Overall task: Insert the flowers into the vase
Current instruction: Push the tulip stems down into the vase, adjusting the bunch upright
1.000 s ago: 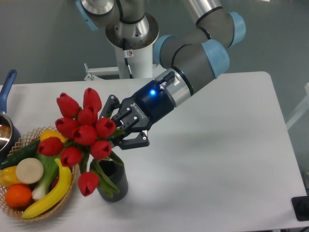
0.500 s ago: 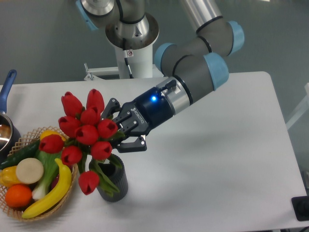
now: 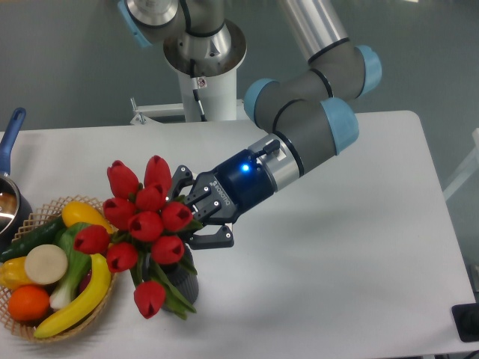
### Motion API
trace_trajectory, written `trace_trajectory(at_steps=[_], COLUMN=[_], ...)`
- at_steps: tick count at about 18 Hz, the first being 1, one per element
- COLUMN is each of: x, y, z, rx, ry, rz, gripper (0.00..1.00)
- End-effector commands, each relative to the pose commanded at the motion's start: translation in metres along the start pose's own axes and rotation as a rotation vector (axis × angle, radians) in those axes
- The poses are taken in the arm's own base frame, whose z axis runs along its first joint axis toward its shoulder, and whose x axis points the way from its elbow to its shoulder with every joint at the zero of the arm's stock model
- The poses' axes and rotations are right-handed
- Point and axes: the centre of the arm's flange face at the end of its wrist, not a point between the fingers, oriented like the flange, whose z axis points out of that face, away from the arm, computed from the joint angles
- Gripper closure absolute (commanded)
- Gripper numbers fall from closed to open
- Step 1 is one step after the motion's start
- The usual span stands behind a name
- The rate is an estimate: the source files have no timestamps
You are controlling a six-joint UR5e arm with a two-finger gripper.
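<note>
flowers [image 3: 144, 224] fill the near left of the table [image 3: 337, 247], their lowest bud and leaves draped over the vase [image 3: 185, 286], which is mostly hidden, so how deep the stems sit cannot be told. just behind, the gripper [image 3: 196, 218] seems clamped on the bunch from the right, likely to steer it in; its fingers are partly hidden. further left sits a fruit basket [image 3: 37, 213].

The flowers [image 3: 142, 224] looked glossy and plastic (buds red, smooth), the basket [image 3: 112, 278] was rough woven wicker, and the table [image 3: 337, 247] was matt white.
</note>
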Motion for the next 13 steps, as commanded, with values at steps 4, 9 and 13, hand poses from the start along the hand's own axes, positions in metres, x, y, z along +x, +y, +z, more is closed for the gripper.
trace_trajectory(at_steps=[4, 9, 13], x=[-0.001, 0.007, 0.009], y=[0.008, 0.037, 0.042], z=[0.002, -0.004, -0.003], rx=[-0.001, -0.007, -0.007], ry=[0.003, -0.006, -0.005], rz=[-0.009, -0.071, -0.083], gripper=[0.82, 0.82, 0.82])
